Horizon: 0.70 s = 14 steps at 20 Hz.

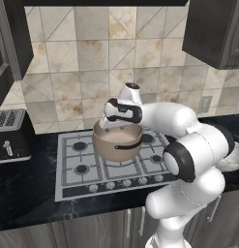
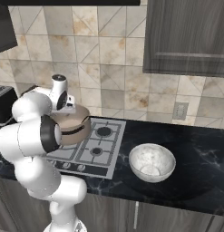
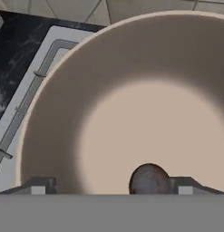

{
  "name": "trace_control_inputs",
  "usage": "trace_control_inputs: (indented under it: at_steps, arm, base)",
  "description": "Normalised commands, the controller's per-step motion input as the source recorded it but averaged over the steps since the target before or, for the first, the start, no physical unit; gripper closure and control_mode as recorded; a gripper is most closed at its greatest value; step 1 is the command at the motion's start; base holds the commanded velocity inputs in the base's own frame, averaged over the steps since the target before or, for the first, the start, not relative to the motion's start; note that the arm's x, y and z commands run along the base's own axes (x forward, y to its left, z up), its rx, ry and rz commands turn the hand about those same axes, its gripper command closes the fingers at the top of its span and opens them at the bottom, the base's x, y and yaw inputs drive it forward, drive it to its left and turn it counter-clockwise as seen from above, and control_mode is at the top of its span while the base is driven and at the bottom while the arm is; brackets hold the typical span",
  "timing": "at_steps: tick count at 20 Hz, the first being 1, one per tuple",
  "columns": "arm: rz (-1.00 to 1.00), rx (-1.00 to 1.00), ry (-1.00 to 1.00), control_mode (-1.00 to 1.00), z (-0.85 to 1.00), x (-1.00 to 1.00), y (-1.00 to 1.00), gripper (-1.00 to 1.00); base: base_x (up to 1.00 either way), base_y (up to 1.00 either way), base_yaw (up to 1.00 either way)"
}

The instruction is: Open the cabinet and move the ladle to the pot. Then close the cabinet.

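Observation:
The taupe-grey pot (image 1: 117, 141) stands on the stove's back middle burner, and its pale beige inside (image 3: 131, 113) takes up most of the hand view. My gripper (image 3: 112, 186) hangs just over the pot, open, its two fingertips (image 3: 38, 186) far apart with nothing between them. A rounded dark grey part of the ladle (image 3: 149, 179) lies inside the pot, close by the right fingertip and free of both. The dark wood-grain cabinet (image 2: 186, 36) hangs at the upper right; its panelled door looks flat to the front.
A silver gas stove (image 1: 77, 167) sits in the black marble counter (image 2: 199, 149). A black toaster (image 1: 9, 135) stands to the left and a pale speckled bowl (image 2: 152, 162) to the right of the stove. Another dark cabinet (image 1: 12, 38) hangs at the upper left.

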Motion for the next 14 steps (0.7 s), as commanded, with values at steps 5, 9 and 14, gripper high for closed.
trace_control_inputs:
  at_steps: [5,9,14]
  arm:
    - [0.00,0.00,-0.10,-1.00,0.99,-0.99,-0.01,-1.00]
    - [-0.02,0.00,0.00,-1.00,0.95,-1.00,-0.15,-1.00]
    - [-0.02,0.00,0.07,-1.00,0.52,-1.00,-0.34,-1.00]
  base:
    - [0.00,0.00,0.00]
    - [0.00,0.00,0.00]
    - [0.00,0.00,0.00]
